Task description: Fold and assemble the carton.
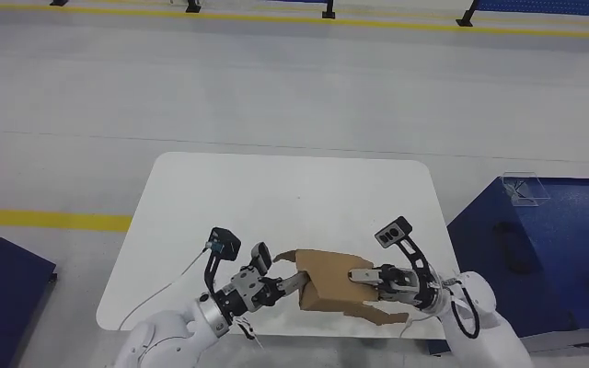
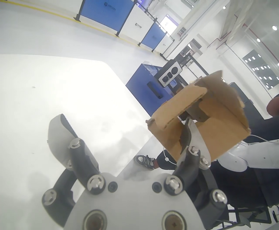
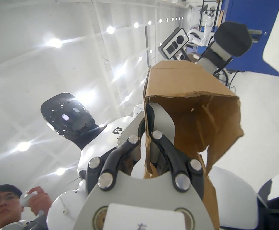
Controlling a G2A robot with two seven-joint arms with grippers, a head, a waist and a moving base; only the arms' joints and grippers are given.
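Carton (image 1: 327, 276) between both grippers, over table (image 1: 276, 193) edge.
Right gripper (image 3: 146, 122) clamped on a carton wall, one finger inside; left gripper (image 2: 123, 130) spread wide, one finger against the carton's other end.

Small logo print on barrier panels (image 2: 102, 15).

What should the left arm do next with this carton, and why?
Probably close the left gripper on the carton at its open end. It stands wide open, one finger at that end's edge, while the right gripper alone clamps a wall at the other end. A second grip would likely steady it for folding.
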